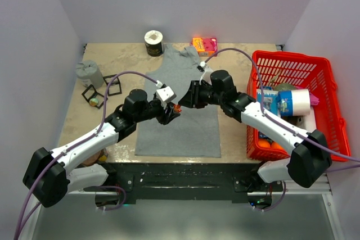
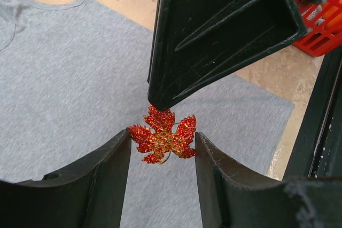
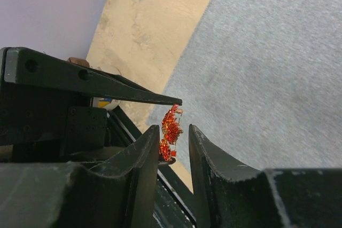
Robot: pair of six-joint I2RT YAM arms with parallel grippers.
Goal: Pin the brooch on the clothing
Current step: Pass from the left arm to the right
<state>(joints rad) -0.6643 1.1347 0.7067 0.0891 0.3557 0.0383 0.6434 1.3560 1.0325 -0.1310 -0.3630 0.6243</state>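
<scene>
The brooch (image 1: 176, 107) is a glittery orange-red leaf-shaped pin, held in the air above the clothing (image 1: 185, 130), a grey tank top laid flat on the table. My left gripper (image 1: 172, 111) is shut on it: in the left wrist view the brooch (image 2: 163, 136) spans the gap between both fingertips of that gripper (image 2: 162, 133). My right gripper (image 1: 182, 103) meets it from the right. In the right wrist view the brooch (image 3: 171, 131) stands edge-on between the right gripper's (image 3: 173, 127) jaws, close to one finger, with a gap to the other.
A red basket (image 1: 329, 91) full of items stands at the right. At the back are a paper roll (image 1: 153, 42) and an orange-pink box (image 1: 204, 45). A grey bundle (image 1: 90, 73) and black square frames (image 1: 101, 91) lie at the left.
</scene>
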